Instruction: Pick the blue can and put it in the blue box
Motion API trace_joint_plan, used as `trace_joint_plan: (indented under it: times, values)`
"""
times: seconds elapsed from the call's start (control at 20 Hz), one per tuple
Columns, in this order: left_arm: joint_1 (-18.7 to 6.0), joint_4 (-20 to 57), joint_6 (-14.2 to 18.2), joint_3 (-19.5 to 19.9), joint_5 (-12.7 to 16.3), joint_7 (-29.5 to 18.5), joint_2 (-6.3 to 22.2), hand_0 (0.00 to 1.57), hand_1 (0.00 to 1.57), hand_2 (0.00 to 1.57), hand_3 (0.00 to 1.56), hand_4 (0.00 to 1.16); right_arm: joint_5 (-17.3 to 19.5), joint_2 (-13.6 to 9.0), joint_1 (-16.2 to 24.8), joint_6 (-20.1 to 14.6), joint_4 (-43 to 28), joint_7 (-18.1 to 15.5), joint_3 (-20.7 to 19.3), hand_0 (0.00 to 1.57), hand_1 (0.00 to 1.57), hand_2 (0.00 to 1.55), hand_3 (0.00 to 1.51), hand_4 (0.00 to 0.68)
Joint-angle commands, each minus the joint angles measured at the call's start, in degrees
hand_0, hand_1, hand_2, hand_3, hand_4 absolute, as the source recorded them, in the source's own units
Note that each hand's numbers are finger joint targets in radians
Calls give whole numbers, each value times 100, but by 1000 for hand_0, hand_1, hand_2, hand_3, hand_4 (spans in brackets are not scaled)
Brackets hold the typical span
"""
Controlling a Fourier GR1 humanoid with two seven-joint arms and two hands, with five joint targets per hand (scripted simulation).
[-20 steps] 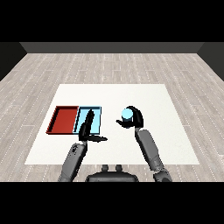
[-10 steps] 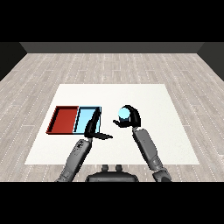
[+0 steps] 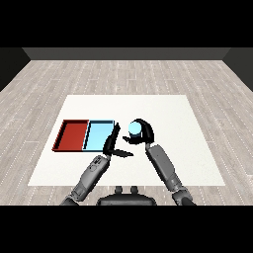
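Note:
The blue can [image 3: 134,129] is held above the table in my right hand [image 3: 144,134], whose fingers curl round it. It hangs just right of the light blue tray [image 3: 99,135], near that tray's right edge. The red tray [image 3: 72,135] lies against the blue tray's left side. My left hand [image 3: 112,146] is open with straight fingers, reaching up over the blue tray's lower right corner, thumb pointing right toward the can.
The white table [image 3: 168,113] stretches wide to the right and behind the trays. Grey wooden floor [image 3: 123,74] surrounds it. Both forearms come in from the lower edge.
My right hand has carried the blue can leftward, closer to the blue tray. My left hand has shifted right and up toward the tray's right edge.

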Motion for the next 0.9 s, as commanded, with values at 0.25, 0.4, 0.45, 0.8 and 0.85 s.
trace_joint_plan:
  times: [0.25,0.4,0.45,0.8,0.85]
  values:
    - [-430,834,257,-422,676,-472,-1,0,0,0,0,0,-220,6,27,-89,-162,71,294,1435,1435,1460,1357,553]
    - [-559,400,725,-760,755,55,-1,0,0,0,0,0,-254,6,-300,-41,246,-109,177,1440,1440,1464,1373,559]
    - [-869,1343,133,-250,919,-465,-1,0,0,0,0,0,-222,6,255,-130,-208,-172,448,1437,1437,1463,1373,553]
    - [-307,553,472,-673,738,-218,0,0,0,0,0,0,-232,6,-80,-26,-82,8,446,1418,1418,1454,1366,557]
    - [-622,681,531,-561,768,-2,0,0,0,0,0,0,-468,6,-70,-516,-241,-47,852,1420,1420,1457,1363,559]
